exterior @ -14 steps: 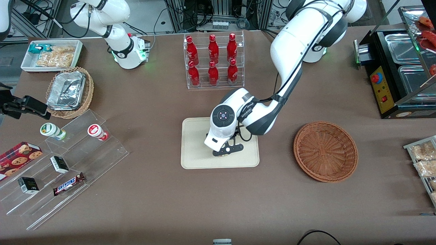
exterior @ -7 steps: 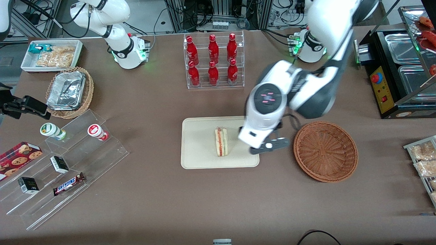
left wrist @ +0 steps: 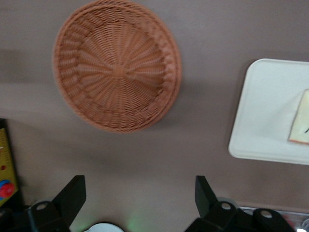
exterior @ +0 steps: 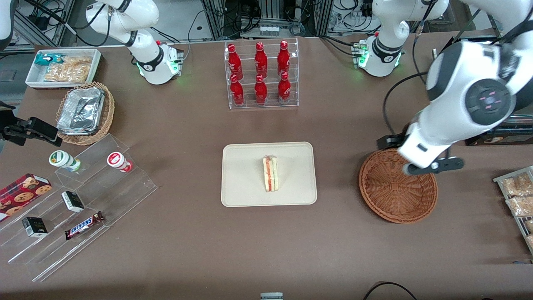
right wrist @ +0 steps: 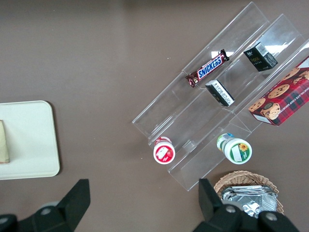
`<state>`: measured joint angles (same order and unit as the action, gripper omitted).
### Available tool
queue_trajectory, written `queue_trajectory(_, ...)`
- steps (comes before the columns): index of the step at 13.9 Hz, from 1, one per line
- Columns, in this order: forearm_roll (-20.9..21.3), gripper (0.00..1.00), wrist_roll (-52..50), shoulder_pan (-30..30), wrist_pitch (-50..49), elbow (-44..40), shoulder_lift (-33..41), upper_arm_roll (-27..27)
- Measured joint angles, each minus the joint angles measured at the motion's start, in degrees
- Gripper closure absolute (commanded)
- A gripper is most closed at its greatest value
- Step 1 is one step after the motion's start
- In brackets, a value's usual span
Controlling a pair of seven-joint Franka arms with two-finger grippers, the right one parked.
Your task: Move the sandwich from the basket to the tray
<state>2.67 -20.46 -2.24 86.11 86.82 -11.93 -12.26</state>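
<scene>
Sandwich [exterior: 270,173] lies flat on the tray [exterior: 241,187], near the tray's middle, with its red and green filling edge showing as a stripe along its length. Nothing touches it. The tray sits on the brown desk [exterior: 200,246], nearer to the front camera than the clear rack of red bottles [exterior: 261,74].

Well apart from the tray, toward the working arm's end of the desk, rests the basket [exterior: 391,200]. Its woven bowl holds nothing.

The tool [exterior: 433,166] hangs above the basket's rim, on the edge farther from the front camera, clear of both the sandwich and the tray. In the left wrist view its two black fingers [left wrist: 72,195] stand wide apart with only bare desk between them, so the tool is released and carries nothing. That same view looks down on the whole basket [left wrist: 116,65], a corner of the tray [left wrist: 265,106] and one end of the sandwich [left wrist: 300,121].

Toward the parked arm's end of the desk stand a stepped clear display [exterior: 83,208] with a Snickers bar [exterior: 84,225], small dark boxes and two round pots, a lighter wicker basket with foil trays [exterior: 85,112], and a white bin of snacks [exterior: 62,66]. A black appliance with metal pans [exterior: 479,83] sits at the working arm's end, and bagged snacks [exterior: 518,191] lie nearer to the front camera than it.
</scene>
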Motion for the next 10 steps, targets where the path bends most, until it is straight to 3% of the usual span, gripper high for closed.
queue_trajectory(4, 2.5, 0.00, 2.6, 3.1, -3.3, 4.3, 6.9, 0.0)
queue_trajectory(10, 2.6, 0.00, 7.2, 3.8, -3.9, 10.2, 14.6, -0.2)
